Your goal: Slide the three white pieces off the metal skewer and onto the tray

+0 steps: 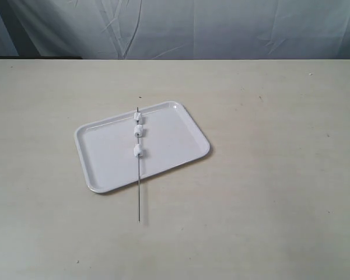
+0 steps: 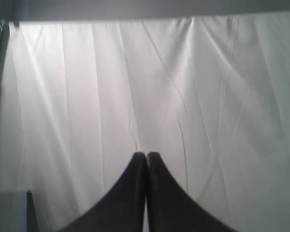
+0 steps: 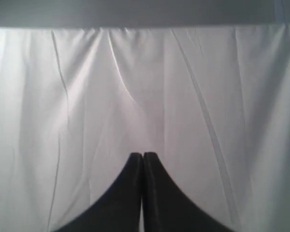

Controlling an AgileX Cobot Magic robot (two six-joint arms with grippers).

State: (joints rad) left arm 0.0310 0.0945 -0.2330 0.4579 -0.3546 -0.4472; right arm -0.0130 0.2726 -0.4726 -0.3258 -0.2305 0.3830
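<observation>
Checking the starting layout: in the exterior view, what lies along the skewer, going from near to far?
Bare end of the skewer on the table → near rim of the tray → nearest white piece → middle white piece → farthest white piece → skewer's far tip at the tray's far rim.

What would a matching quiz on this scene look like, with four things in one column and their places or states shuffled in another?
Things:
1. tray
2. metal skewer
3. three white pieces
4. left gripper

Places or states:
A. threaded in a row, above the tray
B. shut, facing a white cloth
C. lying flat on the table
D. laid across the tray, one end out past its near rim

Pairs: 1-C, 2-D, 3-A, 4-B
</observation>
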